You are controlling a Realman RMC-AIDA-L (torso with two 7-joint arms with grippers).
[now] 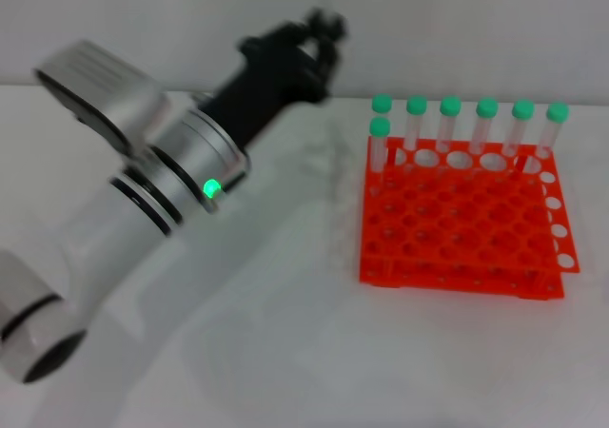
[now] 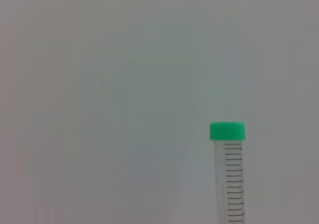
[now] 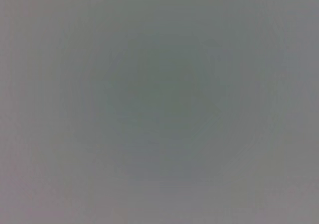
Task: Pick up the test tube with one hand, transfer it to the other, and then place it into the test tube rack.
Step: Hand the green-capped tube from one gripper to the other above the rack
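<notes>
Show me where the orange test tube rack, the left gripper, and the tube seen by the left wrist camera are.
test tube rack (image 1: 457,221): head view, on its perforated top tier.
left gripper (image 1: 322,30): head view, at its black claw tips.
test tube (image 2: 228,131): left wrist view, on its green cap.

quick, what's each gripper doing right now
Left gripper: raised beside the test tube rack; cannot be told.
Right gripper: not in view.

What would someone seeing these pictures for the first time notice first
The bright orange-red test tube rack stands out on the right of the white table, with seven green-capped tubes upright along its far edge. On the left, the thick white left arm reaches diagonally toward the back, its black left claw raised. In the left wrist view, one green-capped test tube fills the corner.
</notes>
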